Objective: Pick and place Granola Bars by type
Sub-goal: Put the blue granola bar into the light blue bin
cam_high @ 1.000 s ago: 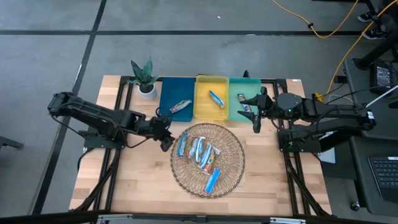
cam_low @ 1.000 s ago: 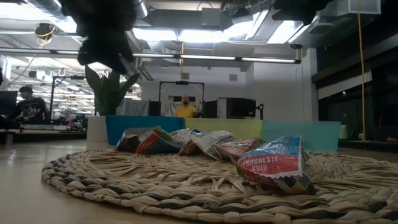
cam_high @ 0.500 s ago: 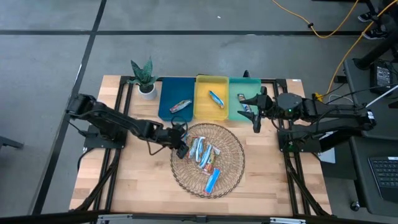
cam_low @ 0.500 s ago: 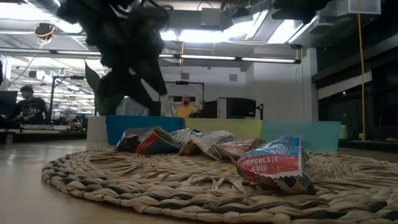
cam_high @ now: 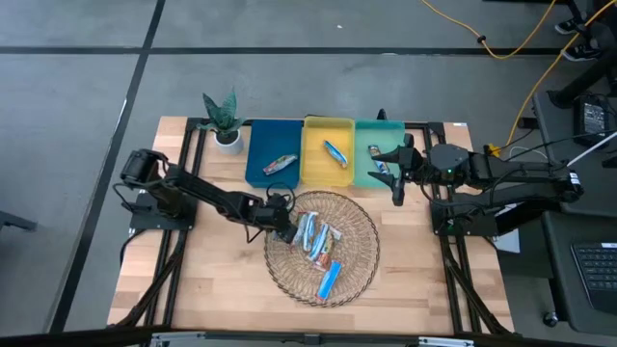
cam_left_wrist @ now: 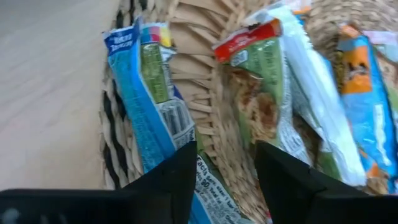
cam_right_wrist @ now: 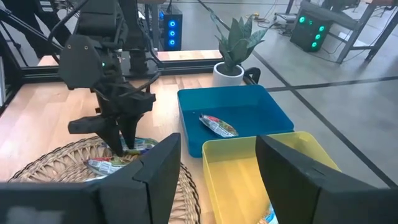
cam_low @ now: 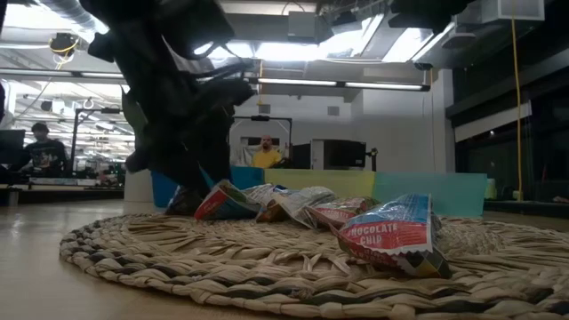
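Now left gripper (cam_high: 285, 232) lower into basket (cam_high: 359, 265) edge, fingers apart over bars (cam_high: 310, 234), right gripper (cam_high: 397, 183) unmoved, open.

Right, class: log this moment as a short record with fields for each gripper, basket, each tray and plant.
left gripper: open, down at the basket's left rim, fingers astride a blue bar
right gripper: open, waiting over the green tray
basket: holds several bars
blue tray: one bar
yellow tray: one bar
green tray: one bar
plant: left of the blue tray
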Available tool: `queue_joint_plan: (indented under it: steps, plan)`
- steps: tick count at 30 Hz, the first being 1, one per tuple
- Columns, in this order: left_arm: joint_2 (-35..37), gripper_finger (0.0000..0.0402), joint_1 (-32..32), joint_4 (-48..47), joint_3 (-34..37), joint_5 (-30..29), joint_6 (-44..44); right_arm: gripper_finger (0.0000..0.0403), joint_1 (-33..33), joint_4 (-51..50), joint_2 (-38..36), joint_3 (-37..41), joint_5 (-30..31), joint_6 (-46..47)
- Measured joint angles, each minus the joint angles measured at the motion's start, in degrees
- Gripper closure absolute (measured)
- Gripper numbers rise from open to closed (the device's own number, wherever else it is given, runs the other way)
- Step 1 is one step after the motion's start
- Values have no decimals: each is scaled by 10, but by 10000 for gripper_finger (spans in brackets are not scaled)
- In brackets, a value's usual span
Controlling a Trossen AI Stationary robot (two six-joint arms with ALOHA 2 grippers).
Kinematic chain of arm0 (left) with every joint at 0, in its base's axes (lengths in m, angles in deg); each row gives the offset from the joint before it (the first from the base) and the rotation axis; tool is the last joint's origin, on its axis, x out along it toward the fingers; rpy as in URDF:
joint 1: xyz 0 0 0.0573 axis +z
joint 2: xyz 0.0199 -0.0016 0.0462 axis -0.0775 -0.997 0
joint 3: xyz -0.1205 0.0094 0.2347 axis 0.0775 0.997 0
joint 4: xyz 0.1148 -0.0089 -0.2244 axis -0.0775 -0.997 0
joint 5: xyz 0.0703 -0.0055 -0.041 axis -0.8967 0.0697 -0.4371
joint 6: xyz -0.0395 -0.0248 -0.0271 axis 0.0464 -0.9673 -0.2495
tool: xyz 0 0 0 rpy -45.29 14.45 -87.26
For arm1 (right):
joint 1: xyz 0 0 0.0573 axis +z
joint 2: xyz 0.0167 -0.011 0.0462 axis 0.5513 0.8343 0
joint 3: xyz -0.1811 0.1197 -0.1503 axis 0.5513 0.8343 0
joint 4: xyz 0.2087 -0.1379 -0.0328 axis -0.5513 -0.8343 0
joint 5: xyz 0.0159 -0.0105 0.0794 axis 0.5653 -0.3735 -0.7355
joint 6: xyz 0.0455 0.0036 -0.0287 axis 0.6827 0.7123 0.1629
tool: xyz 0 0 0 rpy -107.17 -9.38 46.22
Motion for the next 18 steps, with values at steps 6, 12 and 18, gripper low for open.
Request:
queue_joint_plan:
  steps: [6,12,18]
  plan:
    - [6,276,4,18,0,24,1,193,0,-3,0,0,0,-11]
    - [47,292,4,33,0,45,17,193,0,-5,0,0,0,-12]
    - [81,290,4,-13,0,43,20,193,0,-5,0,0,0,-12]
